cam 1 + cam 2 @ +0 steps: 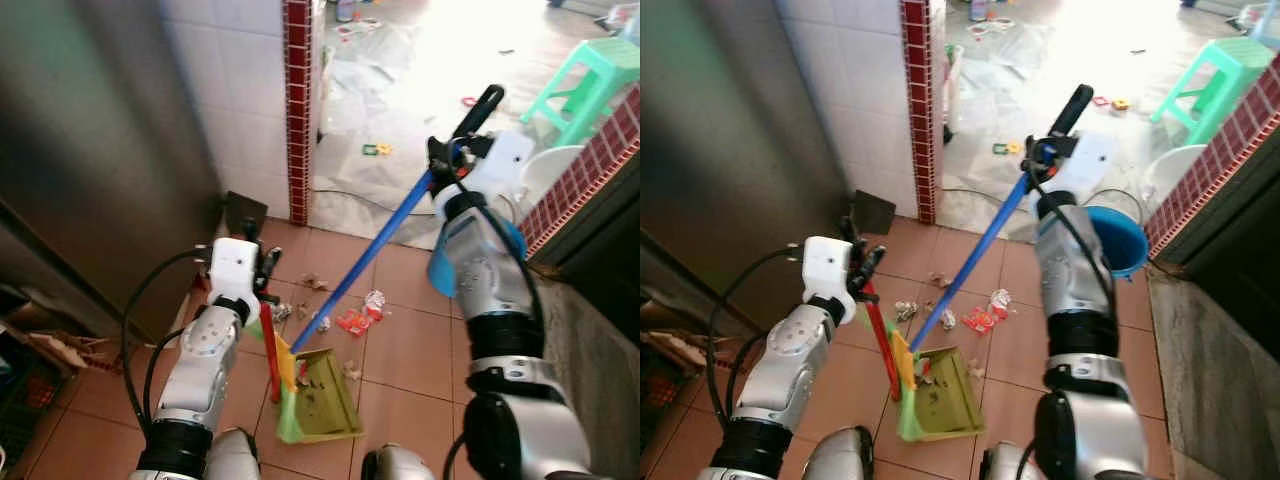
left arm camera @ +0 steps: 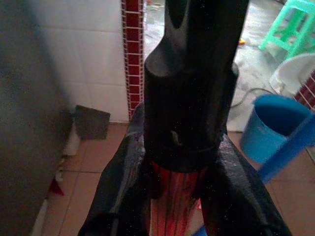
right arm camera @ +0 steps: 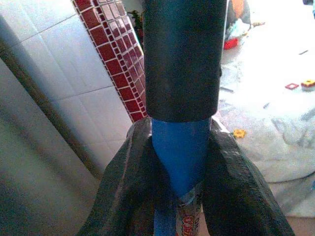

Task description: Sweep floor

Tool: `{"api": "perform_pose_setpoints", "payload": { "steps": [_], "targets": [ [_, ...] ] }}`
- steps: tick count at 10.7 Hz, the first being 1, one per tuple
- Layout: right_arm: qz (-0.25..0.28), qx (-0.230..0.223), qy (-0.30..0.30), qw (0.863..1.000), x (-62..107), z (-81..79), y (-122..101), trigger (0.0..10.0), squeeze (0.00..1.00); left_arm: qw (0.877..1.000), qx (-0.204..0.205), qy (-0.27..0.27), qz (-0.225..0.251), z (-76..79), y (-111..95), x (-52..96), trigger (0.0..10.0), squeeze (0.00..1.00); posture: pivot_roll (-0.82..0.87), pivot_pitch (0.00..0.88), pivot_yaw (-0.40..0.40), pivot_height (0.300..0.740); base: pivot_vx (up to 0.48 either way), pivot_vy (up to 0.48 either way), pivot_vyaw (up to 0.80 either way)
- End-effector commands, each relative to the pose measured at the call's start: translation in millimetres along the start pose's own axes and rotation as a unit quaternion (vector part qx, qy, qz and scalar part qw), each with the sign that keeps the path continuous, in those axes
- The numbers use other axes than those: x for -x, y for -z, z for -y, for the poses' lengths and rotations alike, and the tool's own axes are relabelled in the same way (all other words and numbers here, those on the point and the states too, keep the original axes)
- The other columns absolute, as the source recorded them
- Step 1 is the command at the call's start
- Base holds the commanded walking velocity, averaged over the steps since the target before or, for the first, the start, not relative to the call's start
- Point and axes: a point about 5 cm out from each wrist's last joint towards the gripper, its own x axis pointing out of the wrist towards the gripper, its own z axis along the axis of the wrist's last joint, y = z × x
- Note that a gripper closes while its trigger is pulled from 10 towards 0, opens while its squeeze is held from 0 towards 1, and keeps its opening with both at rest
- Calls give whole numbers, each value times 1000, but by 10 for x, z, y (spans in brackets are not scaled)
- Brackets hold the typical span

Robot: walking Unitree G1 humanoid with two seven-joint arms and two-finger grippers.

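Observation:
My left gripper [image 1: 262, 287] is shut on the red handle [image 1: 270, 345] of a green dustpan [image 1: 325, 400], which rests on the brown tiled floor with bits of litter inside it. In the left wrist view the black fingers [image 2: 120, 191] clamp that red handle [image 2: 170, 209]. Higher up, my right gripper [image 1: 447, 165] is shut on the blue broom handle [image 1: 375, 255] just below its black grip. The broom slants down to the left, and its lower end sits at the dustpan's left side. Scraps of paper and a red wrapper [image 1: 352, 321] lie on the tiles beyond the dustpan.
A grey steel cabinet [image 1: 90, 150] and a white tiled wall with a red mosaic pillar [image 1: 297, 110] stand on my left. A blue bucket [image 1: 1120, 242], a white basin [image 1: 548, 168] and a green stool [image 1: 590, 80] are on my right. Beyond lies a bright floor with plastic sheeting.

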Motion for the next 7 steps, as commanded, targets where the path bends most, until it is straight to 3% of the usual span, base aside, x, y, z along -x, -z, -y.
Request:
{"api": "perform_pose_setpoints", "payload": {
  "steps": [1, 3, 4, 7],
  "targets": [
    [43, 13, -19, 999, -40, -49, -193, 10000, 0, 1000, 5, -12, 18, -18, -72, -3, 10000, 0, -63, 83, -12, 740, 0, 0, 0],
    [67, 75, -34, 994, -57, -16, -310, 10000, 0, 992, -18, -70, 101, -213, -423, -4, 10000, 0, -62, 85, -12, 740, 0, 0, 0],
    [78, 102, -28, 991, -60, 40, -353, 10000, 0, 987, -6, -82, 140, -267, -614, 7, 10000, 0, -62, 85, -12, 740, 0, 0, 0],
    [109, 133, -6, 985, -65, 132, -466, 10000, 0, 979, -12, -92, 183, -274, -845, 52, 10000, 0, -55, 86, -10, 740, 0, 0, 0]
  ]
}}
